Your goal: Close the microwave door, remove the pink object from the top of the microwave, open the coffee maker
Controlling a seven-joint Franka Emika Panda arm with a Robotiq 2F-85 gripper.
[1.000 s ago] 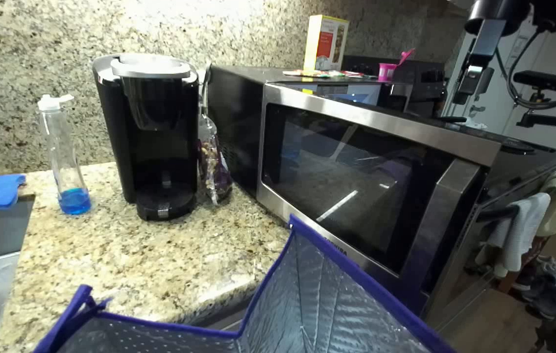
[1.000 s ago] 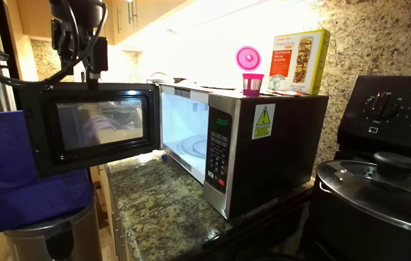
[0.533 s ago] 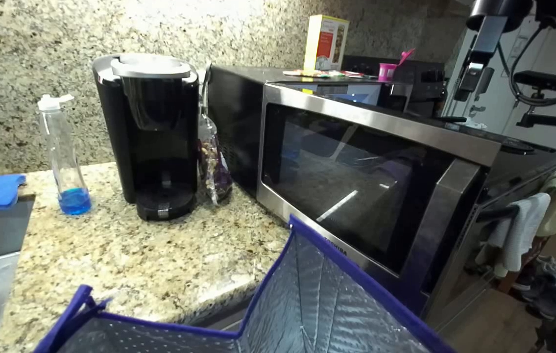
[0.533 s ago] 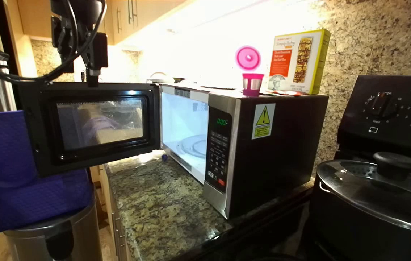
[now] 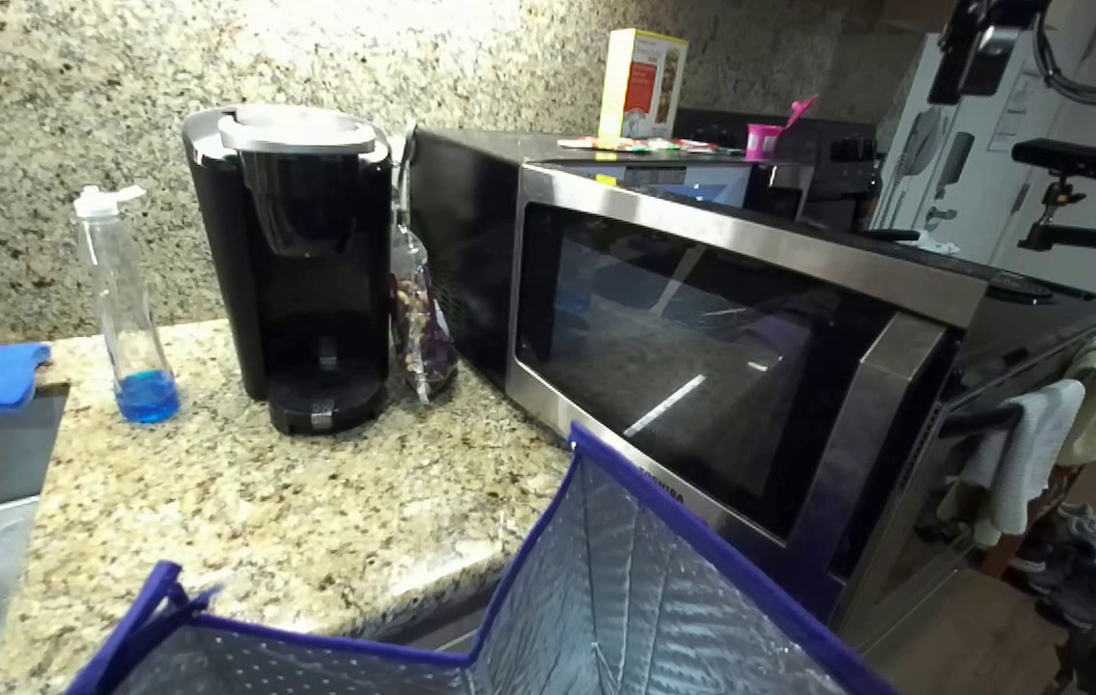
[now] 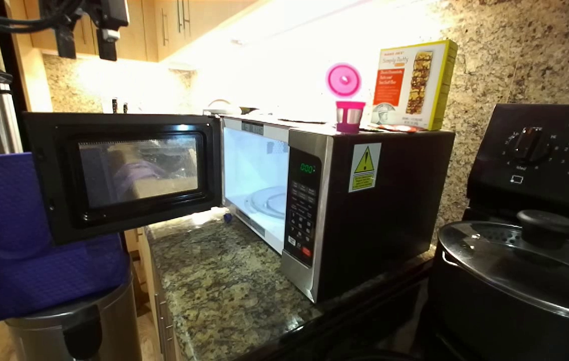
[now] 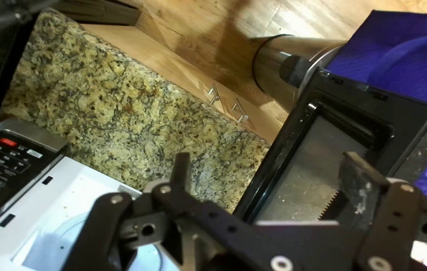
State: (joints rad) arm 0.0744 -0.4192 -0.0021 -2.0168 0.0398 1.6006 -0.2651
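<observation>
Granite counter [image 7: 123,105], fingers [image 7: 360,178] pointing down, spread well apart, higher than the open microwave door [image 6: 139,173]

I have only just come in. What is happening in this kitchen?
The robot's gripper holds nothing at this moment: it is open and hangs higher than the microwave door, without touching it. The job is to close that door, take away the pink object and open the coffee maker; none of it is done yet. The door stands wide open, the pink object sits on the microwave near a snack-bar box, and the coffee maker's top looks shut.
</observation>
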